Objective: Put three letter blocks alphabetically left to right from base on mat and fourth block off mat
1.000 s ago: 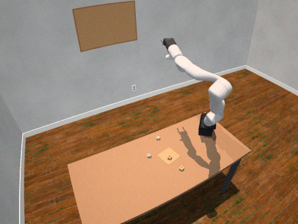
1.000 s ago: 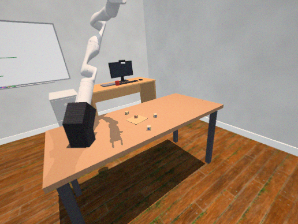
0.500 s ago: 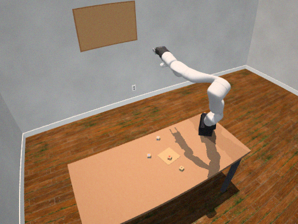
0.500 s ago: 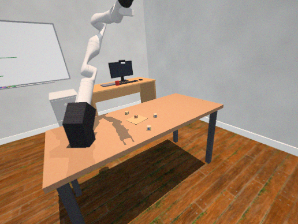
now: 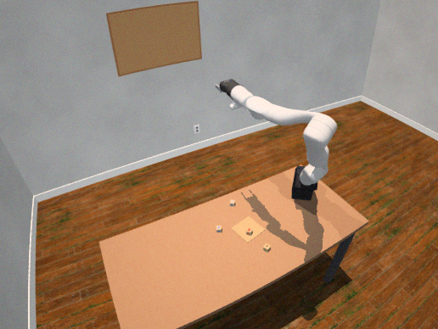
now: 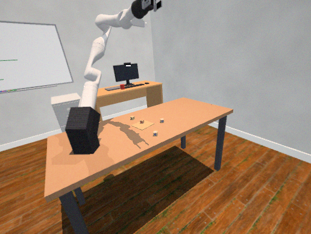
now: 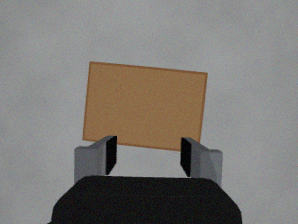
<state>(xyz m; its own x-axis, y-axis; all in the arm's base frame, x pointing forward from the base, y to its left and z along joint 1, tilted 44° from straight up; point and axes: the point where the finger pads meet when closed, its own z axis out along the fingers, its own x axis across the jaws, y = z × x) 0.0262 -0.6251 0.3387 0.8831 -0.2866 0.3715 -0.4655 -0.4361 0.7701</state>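
Tool (image 5: 218,87) (image 6: 157,5) (image 7: 148,150) is wide open with nothing in it, way up above the tabletop (image 5: 170,263) (image 6: 193,111) and aimed at the corkboard (image 5: 154,38) (image 7: 145,105). One block (image 5: 249,231) (image 6: 141,121) sits on the mat (image 5: 242,229) (image 6: 143,126), three sit off it. I'd swing down, read the letters first, then grip square. No real containers in play, just a red mug (image 6: 122,86) on the desk (image 6: 120,97), contents unclear.
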